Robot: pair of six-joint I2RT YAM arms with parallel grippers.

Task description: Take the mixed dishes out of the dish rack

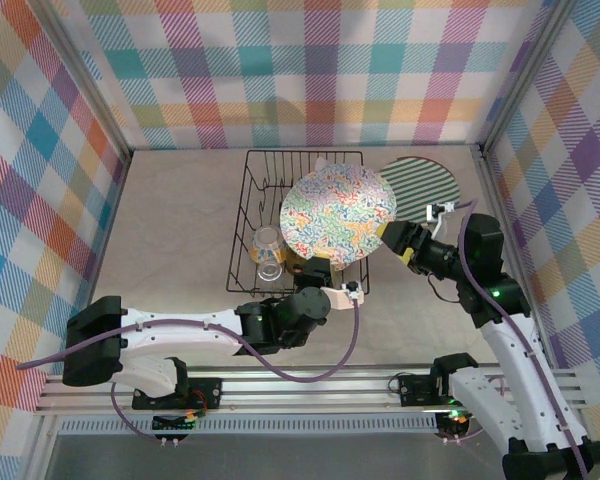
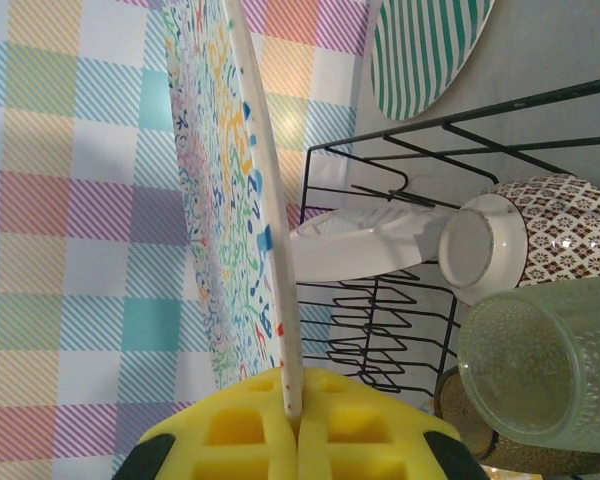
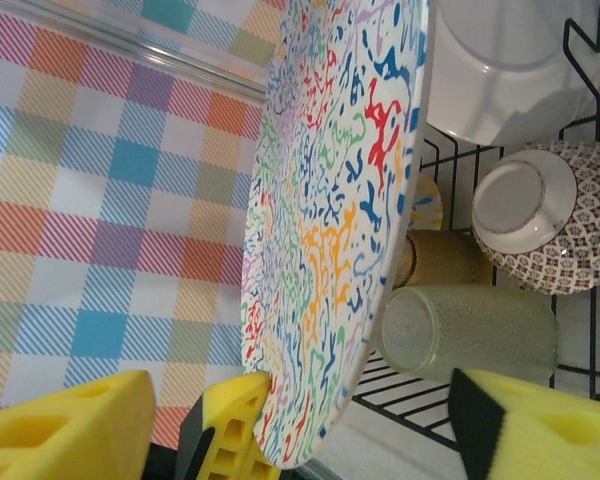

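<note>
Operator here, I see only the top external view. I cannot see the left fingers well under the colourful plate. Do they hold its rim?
Observer: Yes. In the left wrist view the left fingers are shut on the rim of the colourful plate.
Operator: And the right fingers?
Observer: Open. In the right wrist view the right fingers stand apart, with the plate's rim between them.
Operator: What else lies in the rack?
Observer: A pale-green cup stands upside down beside a patterned bowl in the dish rack.
</note>
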